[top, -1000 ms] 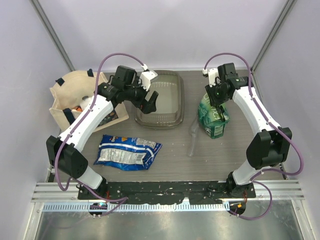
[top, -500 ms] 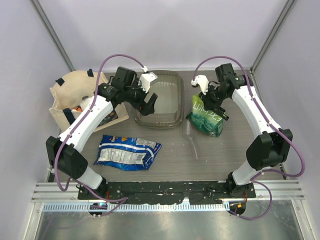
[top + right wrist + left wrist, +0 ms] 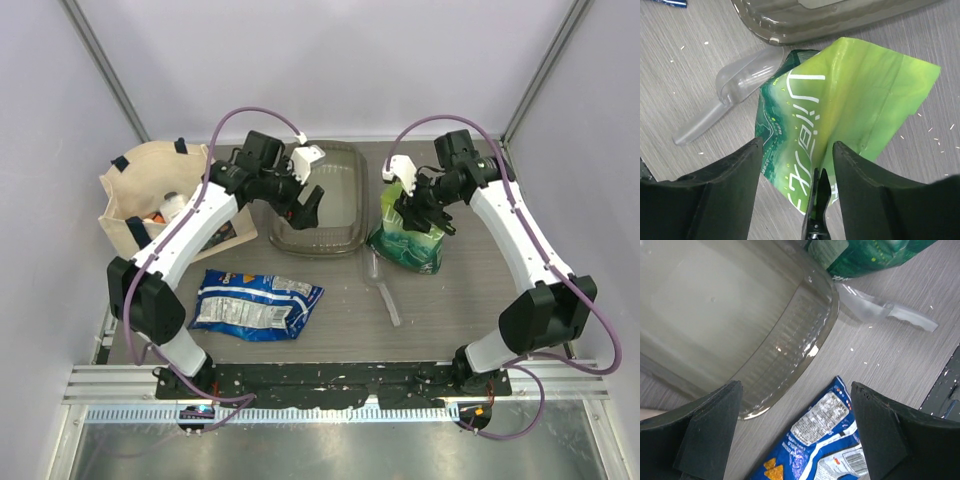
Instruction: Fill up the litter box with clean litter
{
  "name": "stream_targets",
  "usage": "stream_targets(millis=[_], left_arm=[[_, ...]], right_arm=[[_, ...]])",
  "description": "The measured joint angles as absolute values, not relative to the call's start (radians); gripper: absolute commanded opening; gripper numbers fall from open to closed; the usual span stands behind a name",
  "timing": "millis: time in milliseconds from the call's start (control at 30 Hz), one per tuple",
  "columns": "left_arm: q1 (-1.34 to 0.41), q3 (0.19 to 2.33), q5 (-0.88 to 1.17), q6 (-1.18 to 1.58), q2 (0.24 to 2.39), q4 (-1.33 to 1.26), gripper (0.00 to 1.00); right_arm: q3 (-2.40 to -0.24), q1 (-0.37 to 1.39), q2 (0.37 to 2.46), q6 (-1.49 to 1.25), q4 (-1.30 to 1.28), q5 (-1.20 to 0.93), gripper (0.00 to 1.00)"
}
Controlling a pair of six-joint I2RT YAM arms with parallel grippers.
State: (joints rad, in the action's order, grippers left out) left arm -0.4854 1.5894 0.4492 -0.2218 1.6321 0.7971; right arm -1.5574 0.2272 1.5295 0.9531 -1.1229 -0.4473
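**Bag tipped toward the tray; no litter poured yet**

Since a second ago, the green-and-white bag (image 3: 405, 243) has gone from standing upright under the right arm to leaning over. Its top edge now points at the litter box (image 3: 335, 195), and the bag sits nearer the box's right wall. The clear scoop (image 3: 384, 292) has shifted a little on the table (image 3: 450, 310) just in front of the bag.

Right gripper (image 3: 797, 144): jaws parted and straddling the bag's upper fold. No pad visibly presses the foil, so I read it as released.

Left gripper (image 3: 308, 206): spread wide with nothing between the fingers. It has moved slightly right and hangs over the near left corner of the box.

The litter box lies at the back centre of the table, between the two arms. Its bottom looks bare in the left wrist view. No clean litter is visible anywhere, and presumably it is still inside the bag.

The blue packet (image 3: 255, 303) and the tote bag (image 3: 135, 185) have not moved.

Judgement: the task is at its opening stage. The next move probably calls for a fresh hold on the bag, which looks free to slump. The mouth needs to be over the rim before tilting, or the grains could land on the table.
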Motion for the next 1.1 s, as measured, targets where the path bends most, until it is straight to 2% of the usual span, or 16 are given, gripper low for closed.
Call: stream_targets(millis=[133, 367, 567, 700, 1100], left_arm=[[-0.506, 1.621, 0.468, -0.221, 1.662, 0.790, 0.93], [-0.520, 1.629, 0.484, -0.221, 1.681, 0.782, 0.93], [-0.523, 1.631, 0.499, -0.221, 1.686, 0.778, 0.93], [-0.524, 1.631, 0.499, -0.221, 1.686, 0.778, 0.93], [-0.524, 1.631, 0.498, -0.222, 1.686, 0.780, 0.93]], right_arm=[[-1.479, 0.227, 1.478, 0.860, -1.029, -0.458, 0.73], [-1.438, 0.210, 1.407, 0.743, -0.918, -0.447, 0.75], [-1.446, 0.072, 1.365, 0.714, -0.909, -0.466, 0.74], [-1.440, 0.006, 1.360, 0.729, -0.926, -0.466, 0.69], [-1.431, 0.011, 1.345, 0.824, -1.044, -0.500, 0.55]])
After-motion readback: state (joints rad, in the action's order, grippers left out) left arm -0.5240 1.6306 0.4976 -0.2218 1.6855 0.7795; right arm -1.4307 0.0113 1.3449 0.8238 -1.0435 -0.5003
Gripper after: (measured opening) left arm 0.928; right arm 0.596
